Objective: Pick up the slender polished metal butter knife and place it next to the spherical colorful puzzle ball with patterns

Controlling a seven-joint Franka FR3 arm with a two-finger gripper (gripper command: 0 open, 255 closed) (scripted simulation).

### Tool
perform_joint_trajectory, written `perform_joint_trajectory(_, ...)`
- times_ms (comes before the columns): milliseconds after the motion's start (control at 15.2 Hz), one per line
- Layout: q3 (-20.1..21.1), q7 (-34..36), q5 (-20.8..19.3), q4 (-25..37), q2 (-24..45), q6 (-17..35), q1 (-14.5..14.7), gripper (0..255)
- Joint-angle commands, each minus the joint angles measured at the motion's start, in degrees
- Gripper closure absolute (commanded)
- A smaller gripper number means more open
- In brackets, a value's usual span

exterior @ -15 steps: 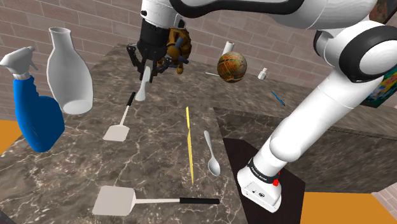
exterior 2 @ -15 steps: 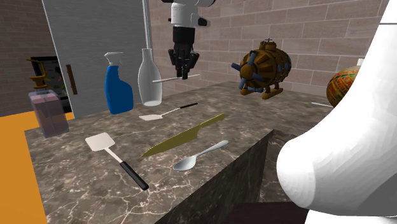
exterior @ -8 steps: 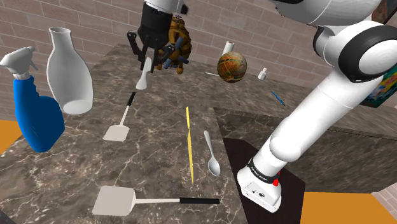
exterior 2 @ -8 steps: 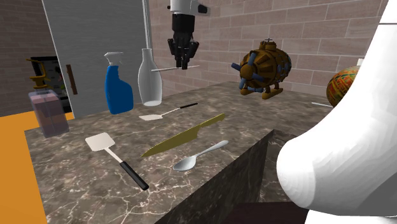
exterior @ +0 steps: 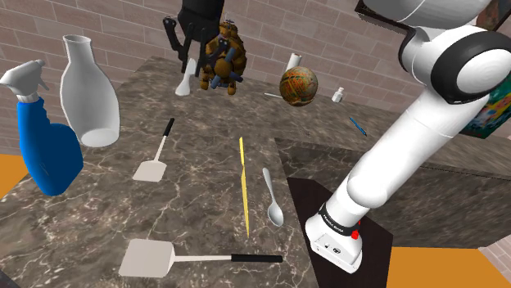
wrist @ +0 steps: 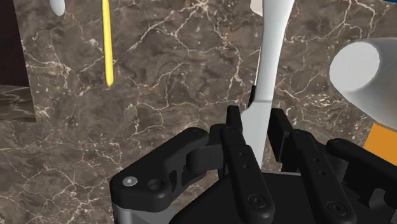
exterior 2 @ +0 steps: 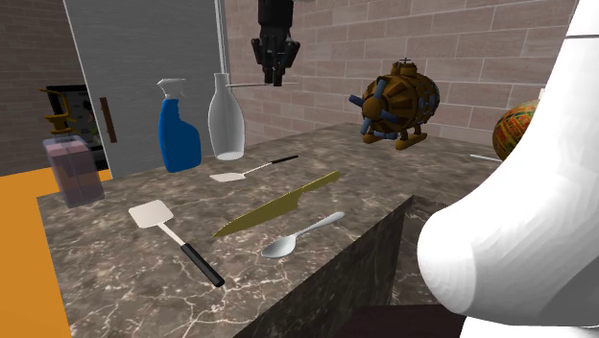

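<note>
Shoulder view — submarine toy (exterior: 223, 57) between clasped knife (exterior: 185, 80) and puzzle ball (exterior: 298, 86).

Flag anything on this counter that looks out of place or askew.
Nothing is spilled or broken. The butter knife hangs above the counter, clasped crosswise in the pincer. The brown submarine-like toy looks out of place here, and the spoon lies near the counter's edge.

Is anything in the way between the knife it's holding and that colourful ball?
Yes. The brown submarine-like toy stands on the counter between the knife, clasped in the raised pincer, and the ball, so the knife would likely have to go over or around it.
</note>
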Motion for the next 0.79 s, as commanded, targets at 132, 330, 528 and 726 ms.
perform_joint_trajectory(132,0.18,0.49,-0.67,4.29,1.18,-3.30,0.07,255)
perform_joint_trajectory(330,0.39,0.94,-1.20,7.36,2.14,-5.54,0.20,255)
perform_joint_trajectory(528,-2.43,-4.15,0.60,4.46,-0.74,-5.39,-2.14,255)
perform_joint_trajectory(726,-5.29,-9.00,1.75,2.31,-2.83,-5.45,-4.11,255)
